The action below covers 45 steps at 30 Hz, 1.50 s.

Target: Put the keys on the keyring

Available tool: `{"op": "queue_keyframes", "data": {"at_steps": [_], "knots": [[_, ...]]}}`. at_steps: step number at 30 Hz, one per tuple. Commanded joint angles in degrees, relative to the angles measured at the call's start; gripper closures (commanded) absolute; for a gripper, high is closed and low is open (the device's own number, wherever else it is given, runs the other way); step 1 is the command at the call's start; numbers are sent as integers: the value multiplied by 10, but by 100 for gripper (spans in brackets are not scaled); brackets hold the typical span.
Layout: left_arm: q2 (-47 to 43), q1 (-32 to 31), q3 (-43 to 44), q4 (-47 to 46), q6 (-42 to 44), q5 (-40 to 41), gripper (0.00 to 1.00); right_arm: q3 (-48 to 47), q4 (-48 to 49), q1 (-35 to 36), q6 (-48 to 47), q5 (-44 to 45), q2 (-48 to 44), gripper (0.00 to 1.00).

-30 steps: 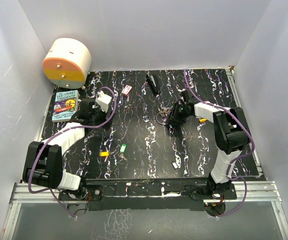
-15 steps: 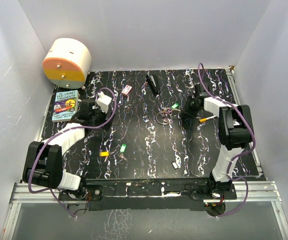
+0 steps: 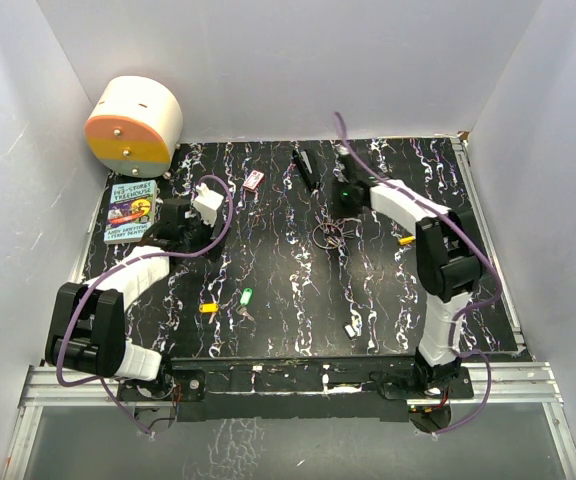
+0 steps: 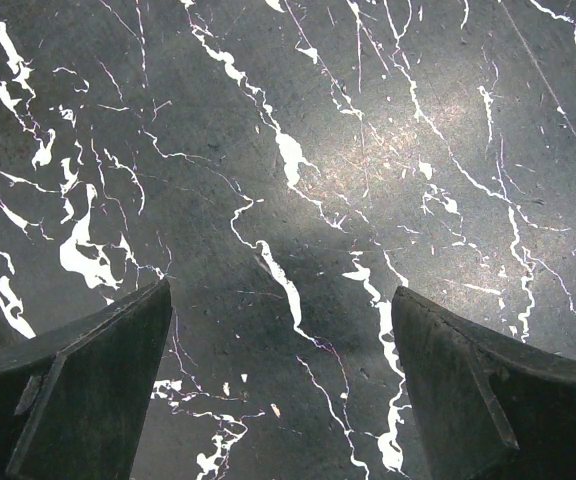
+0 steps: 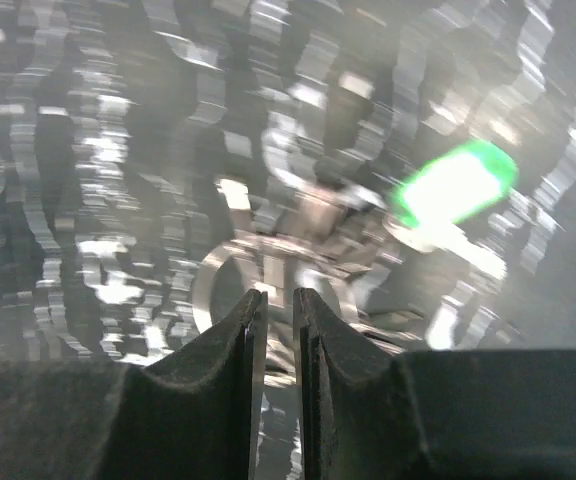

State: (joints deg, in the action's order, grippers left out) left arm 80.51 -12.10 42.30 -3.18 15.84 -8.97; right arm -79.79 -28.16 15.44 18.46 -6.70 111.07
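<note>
The keyring [image 3: 328, 235] lies mid-table with small bits on it. In the blurred right wrist view the keyring [image 5: 211, 262] sits just past my fingertips, with a bright green tag [image 5: 455, 185] to its upper right. My right gripper [image 3: 346, 200] hovers just behind the ring, its jaws [image 5: 279, 295] nearly together with nothing seen between them. Another green tag [image 3: 246, 296] with a small silvery key [image 3: 246, 315] lies nearer the front. My left gripper [image 3: 175, 222] is open and empty over bare marbled table [image 4: 278, 290].
A book [image 3: 130, 210] and a white-and-orange round box [image 3: 133, 125] stand at the back left. A pink-red card [image 3: 253, 180] and a black stapler [image 3: 305, 168] lie at the back. An orange tag [image 3: 208, 307] and a small white piece [image 3: 351, 326] lie near the front.
My right gripper left the keyring, swung right, then moved to the ring's far side. A green tag showed beside the ring after it left. The left arm has not moved.
</note>
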Motion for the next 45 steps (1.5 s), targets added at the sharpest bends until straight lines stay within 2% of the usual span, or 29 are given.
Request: {"op": "queue_keyframes", "data": {"at_steps": [1, 14, 20, 30, 33, 39, 45], "knots": [[-18, 3, 4, -2, -1, 3, 10, -96, -12, 71, -77, 33, 30, 77], [-42, 4, -3, 5, 11, 2, 10, -116, 30, 73, -155, 35, 75, 75], [-44, 4, -1, 22, 29, -25, 10, -123, 36, 73, -159, 30, 97, 70], [-50, 3, 1, 44, 43, -60, 10, -133, 48, 73, -155, 22, 129, 68], [-53, 4, 3, 55, 47, -73, 10, -132, 47, 73, -156, 20, 138, 71], [-54, 4, 1, 66, 50, -88, 11, -110, 39, 73, -155, 8, 142, 90], [-54, 4, 3, 82, 57, -100, 11, -87, 16, 73, -155, 16, 134, 91]]}}
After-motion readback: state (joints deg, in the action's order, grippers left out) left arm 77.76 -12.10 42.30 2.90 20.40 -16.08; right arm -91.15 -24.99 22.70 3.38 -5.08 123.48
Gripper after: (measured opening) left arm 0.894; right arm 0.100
